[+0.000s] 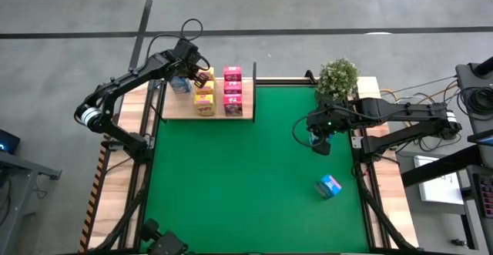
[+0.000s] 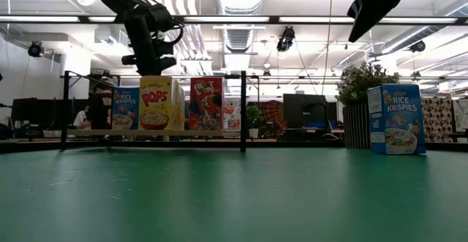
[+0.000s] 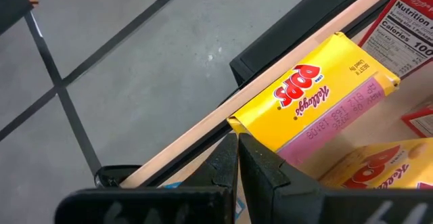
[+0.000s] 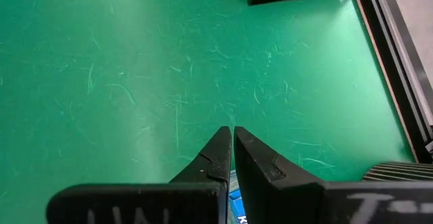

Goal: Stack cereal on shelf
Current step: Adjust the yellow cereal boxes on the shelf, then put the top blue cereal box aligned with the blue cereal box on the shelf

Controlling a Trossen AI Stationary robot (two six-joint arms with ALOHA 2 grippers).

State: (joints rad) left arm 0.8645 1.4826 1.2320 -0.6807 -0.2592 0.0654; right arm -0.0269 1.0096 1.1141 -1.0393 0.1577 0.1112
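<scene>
Small cardboard cereal boxes (image 1: 217,92) stand on the light-wood shelf (image 1: 173,110) just beside our clenched, empty left pincer (image 1: 189,75); our right pincer (image 1: 322,145), also clenched, hovers near one of two loose blue boxes (image 1: 330,186).

mat (image 1: 246,170): plain green | shelf (image 1: 181,110): light wood, black posts | Pops box (image 3: 314,102): yellow, red lettering, pink side panel | Froot Loops box (image 2: 206,103): red front | shelved Rice Krispies box (image 2: 125,109): blue | loose Rice Krispies boxes (image 2: 395,118): blue, white lettering | plant (image 1: 337,75): green | arms: dark
</scene>
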